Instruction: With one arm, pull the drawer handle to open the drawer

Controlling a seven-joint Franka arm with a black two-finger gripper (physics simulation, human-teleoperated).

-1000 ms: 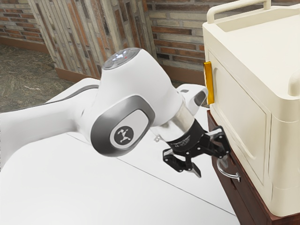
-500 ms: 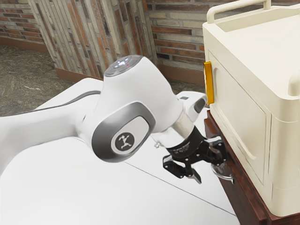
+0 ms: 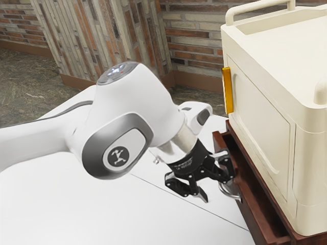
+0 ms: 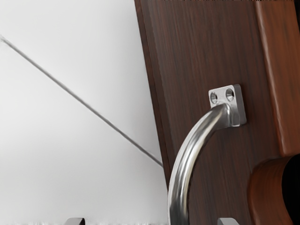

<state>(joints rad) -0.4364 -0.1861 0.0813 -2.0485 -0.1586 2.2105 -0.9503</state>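
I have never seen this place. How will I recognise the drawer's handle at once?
Find the big cream cabinet, standing on dark brown furniture. From this furniture a drawer sticks partly out, with the handle on its front. It is curved, shiny silver metal, unlike the straight yellow strip higher up.

1 arm (image 3: 122, 115), 1 drawer (image 4: 225, 159), 1 silver handle (image 4: 183, 164), 1 cream cabinet (image 3: 261, 125).
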